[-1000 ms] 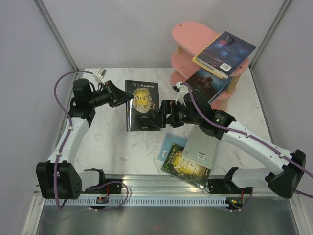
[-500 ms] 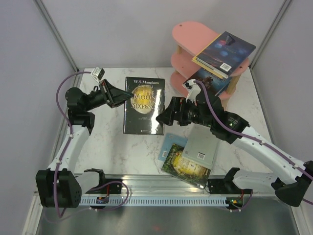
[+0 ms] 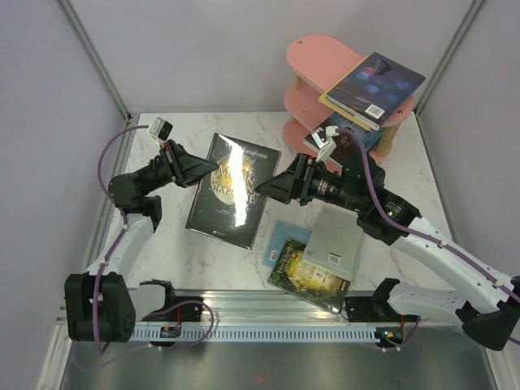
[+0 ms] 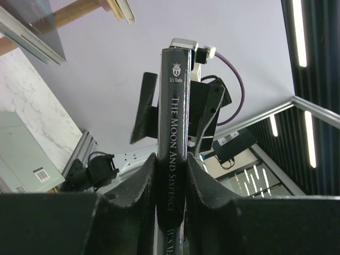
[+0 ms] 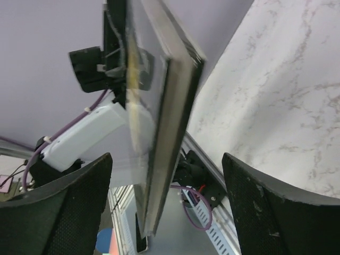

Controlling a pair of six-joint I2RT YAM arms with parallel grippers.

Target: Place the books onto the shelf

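Left end effector (image 3: 210, 169), arm raised: clamped on one black book (image 3: 230, 195). Right end effector (image 3: 264, 191): jaws wide apart, straddling the book's opposite edge.

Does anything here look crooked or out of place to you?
Yes. On the pink shelf, the dark blue book on top lies askew and juts well past the edge. A teal book on a tier below also pokes out. The black book hangs tilted in the air, pinched in the left gripper.
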